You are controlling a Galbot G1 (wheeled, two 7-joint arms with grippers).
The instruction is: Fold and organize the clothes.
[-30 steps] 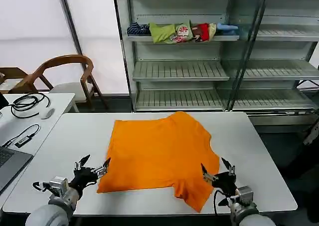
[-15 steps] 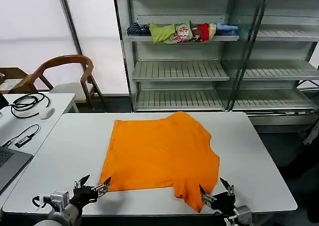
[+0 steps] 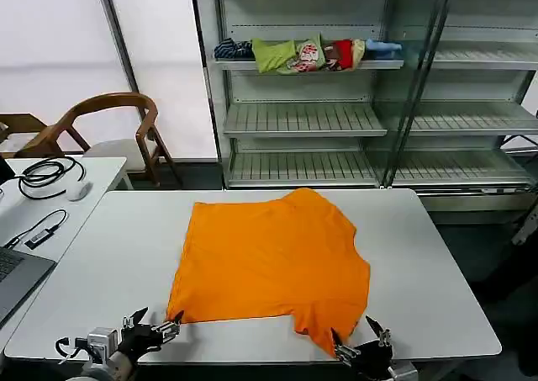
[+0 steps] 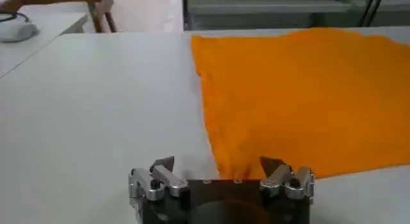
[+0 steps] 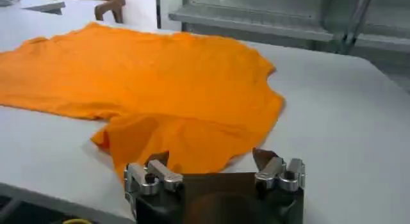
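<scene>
On the white table (image 3: pixel 101 255) the orange T-shirt (image 3: pixel 269 259) lies flat and unfolded, left gripper (image 3: pixel 151 328) and right gripper (image 3: pixel 360 346) spread wide, gripping nothing.

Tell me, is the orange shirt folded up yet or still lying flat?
Mostly flat. The orange shirt lies spread across the white table, with one sleeve sticking out near the front edge. No neat folds show yet.

Soft matt cloth T-shirt (image 3: pixel 271 259); smooth matt table (image 3: pixel 420 255); wooden chair (image 3: pixel 109 120).
</scene>
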